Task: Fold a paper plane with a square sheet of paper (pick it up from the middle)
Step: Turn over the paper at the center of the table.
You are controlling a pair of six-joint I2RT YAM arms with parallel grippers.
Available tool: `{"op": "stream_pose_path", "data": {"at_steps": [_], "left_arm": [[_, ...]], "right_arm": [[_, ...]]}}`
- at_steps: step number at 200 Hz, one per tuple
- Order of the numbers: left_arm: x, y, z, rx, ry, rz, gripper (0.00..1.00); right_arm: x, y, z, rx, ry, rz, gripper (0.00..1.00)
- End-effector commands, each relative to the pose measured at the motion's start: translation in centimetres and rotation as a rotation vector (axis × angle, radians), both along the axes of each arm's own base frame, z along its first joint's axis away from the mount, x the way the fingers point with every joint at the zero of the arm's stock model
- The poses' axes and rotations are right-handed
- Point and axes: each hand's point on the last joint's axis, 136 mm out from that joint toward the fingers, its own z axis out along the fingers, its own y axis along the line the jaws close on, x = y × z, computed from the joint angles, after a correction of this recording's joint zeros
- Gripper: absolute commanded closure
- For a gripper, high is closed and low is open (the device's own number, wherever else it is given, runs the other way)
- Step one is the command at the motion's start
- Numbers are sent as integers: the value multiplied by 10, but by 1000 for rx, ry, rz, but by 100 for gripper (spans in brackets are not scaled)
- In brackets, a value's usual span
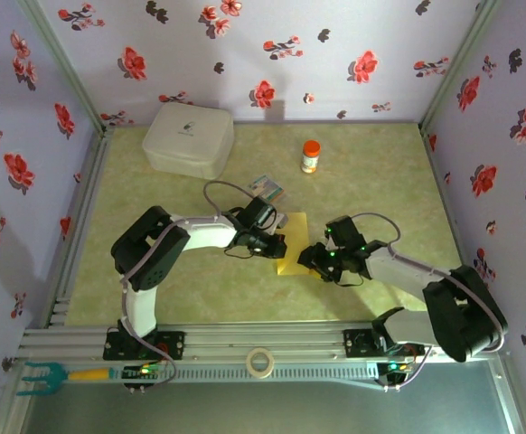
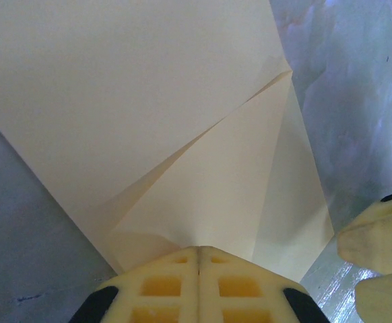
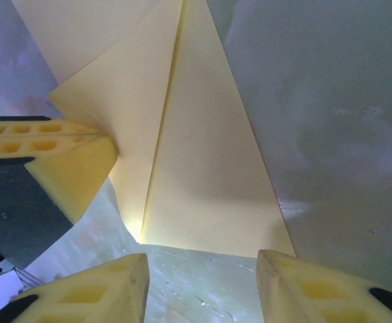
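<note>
Left tool (image 2: pixel 198 252) is pinched together on the edge of the sheet of paper (image 2: pixel 149 101) where a diagonal flap folds over, prob. to hold the flap so its crease can't spring open. Sheet sits mid-tabletop (image 1: pixel 182 289) btwn the two arms, part-folded w/ one pointed end, not a plane yet. Right tool (image 3: pixel 203 266) has its fingers apart and empty, just off the sheet's near edge, approx. in line w/ the long crease, likely freed to take a new grip for the next fold.
</note>
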Motion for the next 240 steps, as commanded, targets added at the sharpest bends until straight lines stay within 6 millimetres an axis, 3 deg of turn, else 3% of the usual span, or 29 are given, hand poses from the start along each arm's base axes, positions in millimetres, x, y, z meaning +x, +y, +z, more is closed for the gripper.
{"op": "stream_pose_path", "data": {"at_steps": [1, 46, 78, 126, 185, 240], "left_arm": [[-7, 12, -16, 54, 41, 7, 100], [-8, 12, -17, 50, 47, 8, 100], [-7, 12, -18, 52, 47, 8, 100], [-8, 12, -17, 51, 46, 7, 100], [-7, 12, -15, 47, 46, 11, 100], [-5, 9, -7, 27, 31, 16, 100]], "right_arm": [[4, -2, -5, -24, -9, -23, 52], [14, 4, -5, -9, -31, -24, 48], [29, 17, 5, 42, -54, -20, 47], [52, 18, 19, 74, -112, -28, 41], [72, 14, 18, 87, -116, -21, 43], [74, 6, 4, 80, -94, -50, 49]]}}
